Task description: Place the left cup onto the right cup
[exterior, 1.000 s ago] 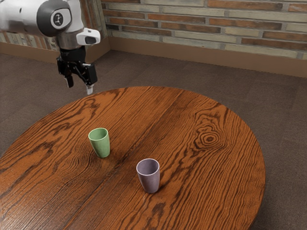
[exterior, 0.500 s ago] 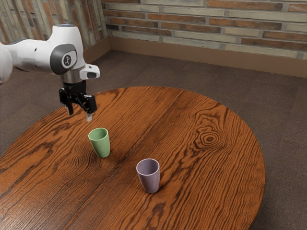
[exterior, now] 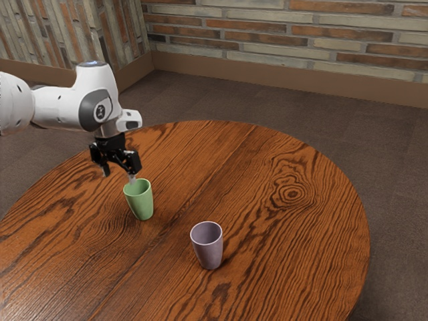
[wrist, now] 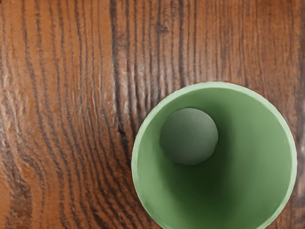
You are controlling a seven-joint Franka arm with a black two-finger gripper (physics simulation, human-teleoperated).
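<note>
Hovering just above the green tapered plastic cup (exterior: 139, 198), the black two-finger gripper (exterior: 119, 174) had its fingers spread apart with nothing between them; it grasped nothing. The cup stood upright on the round dark-grained wooden table (exterior: 287, 194), toward the exterior view's left. Whether the lower fingertip touched the cup's rim could not be settled from this angle; it appeared just beside it. The wrist view looked down into the green cup (wrist: 238, 191), which was empty and lay close under the hand. The mauve tapered cup (exterior: 206, 245) stood upright, nearer the camera and near the exterior view's middle, well apart from the green one.

Assessment: the task stood at the approach stage. No grasp, lift or transfer had been made. Remaining: close on the green cup's wall, raise it, carry it across to the mauve cup, and set it down onto that cup.
</note>
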